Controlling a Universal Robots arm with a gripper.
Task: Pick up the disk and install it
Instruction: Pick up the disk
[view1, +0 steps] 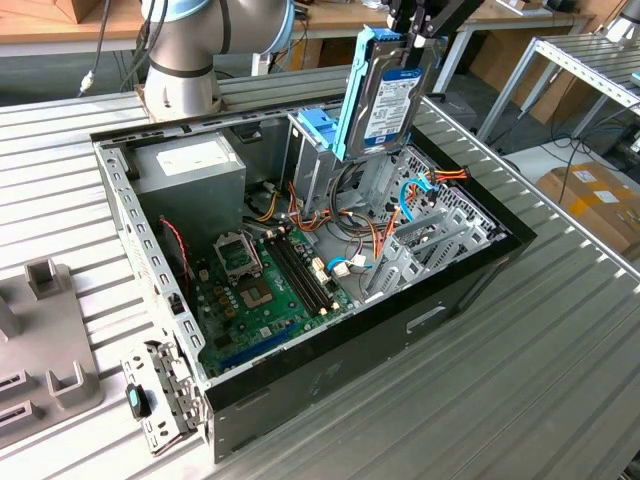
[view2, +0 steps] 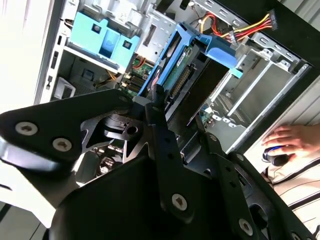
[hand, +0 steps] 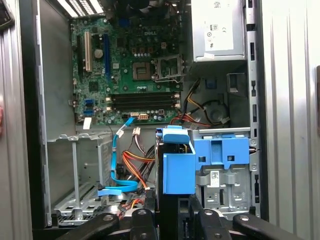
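- Ribbed metal slats make up the bench (view1: 520, 380), and an open computer case (view1: 440, 315) lies on its side across the middle of the exterior view.
- Wooden worktops run along the top edge of that view. A cardboard box (view1: 590, 195) sits beyond the bench's edge at the exterior view's right, below a metal rack (view1: 590, 60).
- The arm's base (view1: 185, 50) stands at the upper left, just behind the case.
- The jaws are closed to a narrow gap on the top end of the disk (view1: 385, 95). They hold it upright and slightly tilted at the upper middle of the exterior view, above the case.
- The disk's labelled face is turned toward the camera.
- Its lower end hangs just beside the blue bracket (view1: 318, 130) on the tall metal cage; whether the two touch cannot be told.
- In the first wrist view the disk (hand: 177, 170) is seen end-on, close beside that bracket (hand: 222, 152).
- Inside the case, a grey power-supply box (view1: 190, 170) fills the upper-left corner and a green motherboard (view1: 260, 290) covers the floor.
- Grey fixtures (view1: 50, 340) rest on the bench at the lower left.
- In the second wrist view a person's hand (view2: 295, 137) rests outside the case wall.
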